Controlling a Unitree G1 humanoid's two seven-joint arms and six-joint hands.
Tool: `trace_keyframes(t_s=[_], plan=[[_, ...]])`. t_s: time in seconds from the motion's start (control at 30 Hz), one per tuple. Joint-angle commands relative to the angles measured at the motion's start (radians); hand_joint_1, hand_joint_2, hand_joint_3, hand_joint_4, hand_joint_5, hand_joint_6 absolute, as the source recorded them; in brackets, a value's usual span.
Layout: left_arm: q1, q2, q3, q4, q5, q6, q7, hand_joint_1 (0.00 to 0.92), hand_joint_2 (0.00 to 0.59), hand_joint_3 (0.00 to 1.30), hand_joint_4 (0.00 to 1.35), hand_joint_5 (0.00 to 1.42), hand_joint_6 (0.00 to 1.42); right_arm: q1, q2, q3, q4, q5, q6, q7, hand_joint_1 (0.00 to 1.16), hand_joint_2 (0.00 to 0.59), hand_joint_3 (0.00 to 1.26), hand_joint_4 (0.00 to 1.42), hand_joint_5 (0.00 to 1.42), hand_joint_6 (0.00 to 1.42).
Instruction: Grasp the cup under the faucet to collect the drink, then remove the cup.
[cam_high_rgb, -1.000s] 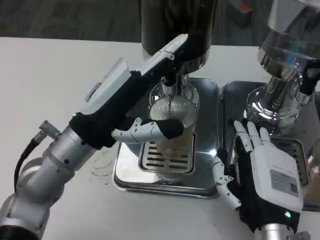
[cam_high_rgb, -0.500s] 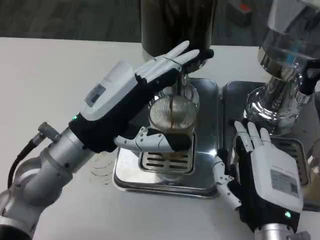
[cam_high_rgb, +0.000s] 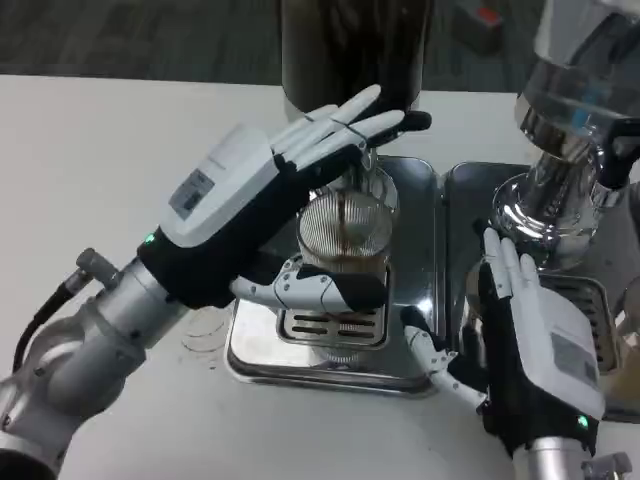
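Note:
A ribbed clear cup (cam_high_rgb: 343, 235) stands on the grate of the silver drip tray (cam_high_rgb: 262, 362), under the faucet (cam_high_rgb: 362, 172) of a dark dispenser (cam_high_rgb: 350, 45). Brownish drink shows inside the cup. My left hand (cam_high_rgb: 245, 195) reaches over it from the left. Its fingers (cam_high_rgb: 350, 122) lie straight beside the faucet above the cup's rim, and its thumb (cam_high_rgb: 325, 290) crosses the cup's lower front. My right hand (cam_high_rgb: 540, 345) hovers to the right of the tray with its fingers straight and apart and its thumb (cam_high_rgb: 432, 355) stretched toward the tray's corner. It holds nothing.
A second, shiny dispenser (cam_high_rgb: 560, 140) with its own tray (cam_high_rgb: 600, 295) stands at the right, just behind my right hand. White table (cam_high_rgb: 100, 150) spreads to the left and front.
My left hand's fingers straightened off the faucet earlier and now sit at about the same height. My right hand has tilted left, its thumb reaching toward the tray. The cup stays in place.

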Motion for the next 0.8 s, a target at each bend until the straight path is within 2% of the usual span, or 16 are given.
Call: trace_keyframes(t_s=[0.03, 0.27, 0.47, 0.7, 0.8], plan=[[0.009, 0.017, -0.022, 0.007, 0.037, -0.003, -0.005, 0.0, 0.105, 0.18, 0.0, 0.21, 0.12, -0.036, 0.007, -0.062, 0.006, 0.166, -0.051, 0.082, 0.53, 0.274, 0.0, 0.0, 0.0, 0.08], [0.01, 0.019, -0.024, 0.004, 0.035, -0.001, -0.006, 0.0, 0.114, 0.19, 0.0, 0.21, 0.12, -0.105, 0.005, -0.124, 0.061, 0.359, -0.102, 0.178, 0.64, 0.241, 0.0, 0.0, 0.0, 0.08], [0.013, 0.02, -0.031, -0.001, 0.037, -0.004, -0.01, 0.0, 0.113, 0.19, 0.0, 0.21, 0.12, -0.148, -0.008, -0.135, 0.127, 0.427, -0.146, 0.212, 0.66, 0.244, 0.0, 0.0, 0.0, 0.07], [0.017, 0.025, -0.037, -0.005, 0.041, 0.001, -0.005, 0.0, 0.112, 0.19, 0.0, 0.22, 0.12, -0.181, 0.001, -0.131, 0.166, 0.454, -0.163, 0.219, 0.67, 0.236, 0.0, 0.0, 0.0, 0.05], [0.016, 0.028, -0.037, -0.004, 0.04, 0.005, 0.0, 0.0, 0.112, 0.19, 0.0, 0.22, 0.12, -0.204, 0.005, -0.131, 0.188, 0.473, -0.182, 0.23, 0.72, 0.227, 0.0, 0.0, 0.0, 0.05]])
